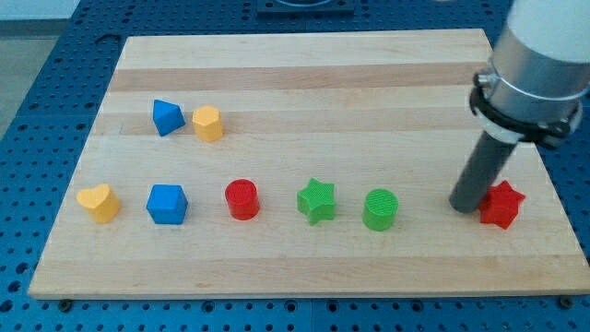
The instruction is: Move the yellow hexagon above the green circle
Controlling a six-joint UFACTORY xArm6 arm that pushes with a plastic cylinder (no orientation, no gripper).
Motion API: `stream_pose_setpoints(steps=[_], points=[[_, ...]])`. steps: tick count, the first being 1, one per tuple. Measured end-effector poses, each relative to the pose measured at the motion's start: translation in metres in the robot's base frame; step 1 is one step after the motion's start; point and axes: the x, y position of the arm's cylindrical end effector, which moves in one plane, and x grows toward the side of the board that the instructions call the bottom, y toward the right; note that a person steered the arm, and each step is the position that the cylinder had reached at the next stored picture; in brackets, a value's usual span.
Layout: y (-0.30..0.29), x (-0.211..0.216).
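Note:
The yellow hexagon (208, 123) lies at the view's upper left, close to a blue triangle-like block (167, 117) on its left. The green circle (380, 209) stands in the lower row, right of centre. My tip (464, 205) rests on the board at the view's right, just left of the red star (501, 205) and well to the right of the green circle. The tip is far from the yellow hexagon.
The lower row holds, from the view's left, a yellow heart (99, 202), a blue cube-like block (167, 204), a red circle (242, 198) and a green star (316, 200). The wooden board (304, 65) sits on a blue perforated table.

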Motion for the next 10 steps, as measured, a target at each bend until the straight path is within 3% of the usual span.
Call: stream_pose_setpoints(steps=[4,7,9,10], points=[[-0.131,-0.094],[-0.299,-0.179],[-0.381,-0.154],[-0.364,-0.147]])
